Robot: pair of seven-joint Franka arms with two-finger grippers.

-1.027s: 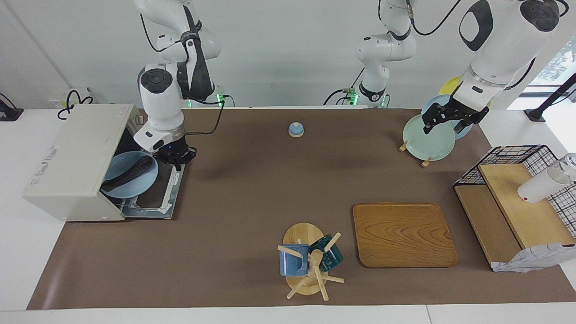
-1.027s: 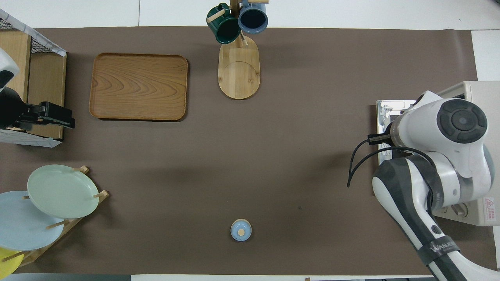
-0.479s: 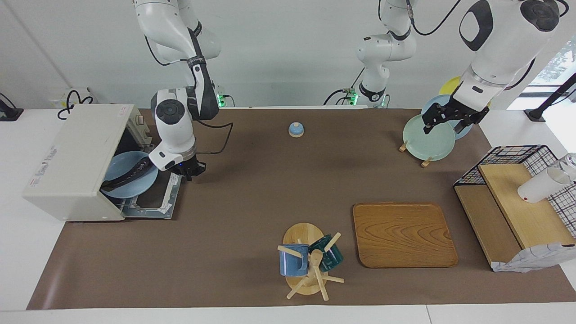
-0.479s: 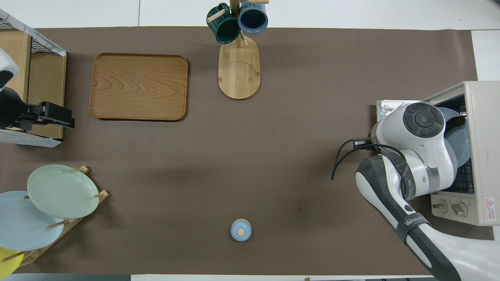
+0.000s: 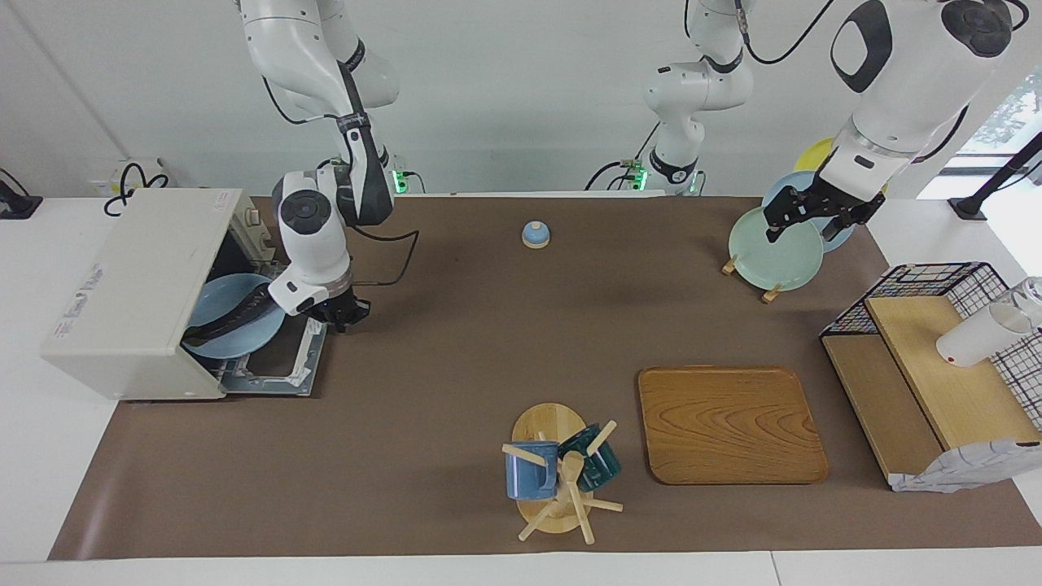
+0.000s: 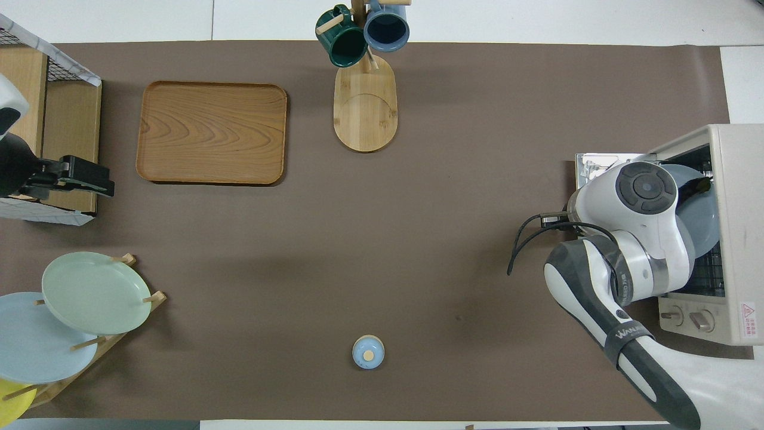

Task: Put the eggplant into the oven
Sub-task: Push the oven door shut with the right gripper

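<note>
A: A brown mat covers the table [image 5: 456, 350] under a white wall. At the right arm's end stands the oven [image 5: 134, 293], its door [image 5: 281, 366] dropped open. What's different from a second ago?

B: The right gripper [image 5: 338, 313]. A second ago it hung higher; now it has come down and hangs over the door's edge, fingertips pressed together on nothing.

A: And the eggplant [image 5: 232, 316]?

B: Clear of those fingers, lying across the blue plate, which sits half inside the oven with its rim jutting over the door. It has not moved in that second.

A: So the job looks done?

B: Nearly, by my reading: the eggplant is delivered and released, and the empty gripper suggests the placing step is over. The door is still down, and closing it may be the next step.

A: The other arm?

B: The left gripper [image 5: 810, 218] waits high beside the plate rack [image 5: 773, 244], fingers spread wide, holding nothing
</note>
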